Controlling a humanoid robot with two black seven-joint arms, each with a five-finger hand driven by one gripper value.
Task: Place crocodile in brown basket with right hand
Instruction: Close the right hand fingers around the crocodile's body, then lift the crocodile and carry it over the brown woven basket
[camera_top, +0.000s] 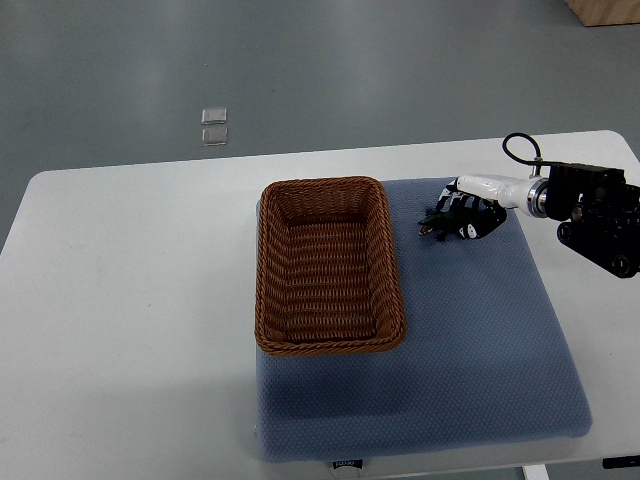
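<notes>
My right hand (470, 215) is down on the blue mat (480, 340); the crocodile (431, 229) lies on the mat at its tip, on the side toward the basket, touching it or nearly so. Both are dark and blend together, so I cannot tell whether the hand is closed on the toy or only resting over it.

I judge the step in hand to be the grasp. To do it well I want the toy held firmly across its body, not by a leg or the tail; I would make sure of the hold, lift straight up, and only then carry it sideways. A black cable (518, 143) loops just behind my wrist; it should hang free of the mat during the move.

Beyond the crocodile, near, with a strip of bare mat between, stands the brown basket (394, 262), upright, with nothing in it. The wall facing my hand is the only thing in the way; a low sweep would likely knock it or push the basket along.

Past the basket runs the white tabletop (130, 300); farther off, on the grey floor, lie two small clear squares (214, 127), no concern here. My left hand does not show.
</notes>
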